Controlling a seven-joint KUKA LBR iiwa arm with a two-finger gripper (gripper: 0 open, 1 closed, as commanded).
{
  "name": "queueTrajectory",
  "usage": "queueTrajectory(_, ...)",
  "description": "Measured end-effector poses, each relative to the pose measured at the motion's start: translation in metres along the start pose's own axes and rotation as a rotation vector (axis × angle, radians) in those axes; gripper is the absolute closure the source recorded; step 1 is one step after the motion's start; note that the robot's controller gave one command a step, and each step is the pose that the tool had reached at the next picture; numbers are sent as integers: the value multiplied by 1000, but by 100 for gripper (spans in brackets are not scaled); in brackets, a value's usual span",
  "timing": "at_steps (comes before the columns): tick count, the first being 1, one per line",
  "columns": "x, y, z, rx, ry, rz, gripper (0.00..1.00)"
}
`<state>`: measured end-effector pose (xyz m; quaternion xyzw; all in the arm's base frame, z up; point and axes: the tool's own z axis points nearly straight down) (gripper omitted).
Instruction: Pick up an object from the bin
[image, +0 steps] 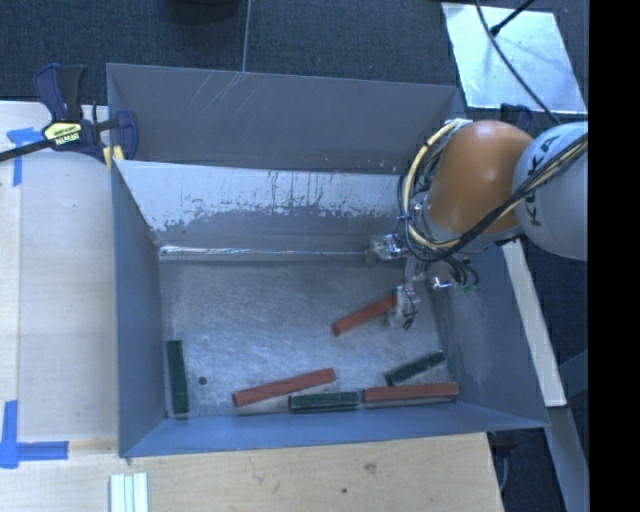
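The pincer (405, 305) is closed on the right end of a tilted red stick (360, 318), at 3 o'clock from the bin (140, 300) floor's centre. Other sticks (285, 388) lie toward 6 o'clock.

the red-brown stick (360, 319) mid-bin has its right end hidden by the arm (478, 185).

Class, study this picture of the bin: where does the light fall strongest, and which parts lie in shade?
Camera view: strongest on the scratched band of the bin's far wall; the left wall and near wall lie in shade; a soft sheen on the robot's orange cover.
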<state>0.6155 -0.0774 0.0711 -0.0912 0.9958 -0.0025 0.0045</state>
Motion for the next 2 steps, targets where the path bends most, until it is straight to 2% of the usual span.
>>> queueTrajectory(1, 1, 6, -1, -5, 3, -4, 100)
queueTrajectory(2, 9, 36, -166, -3, -4, -8, 100)
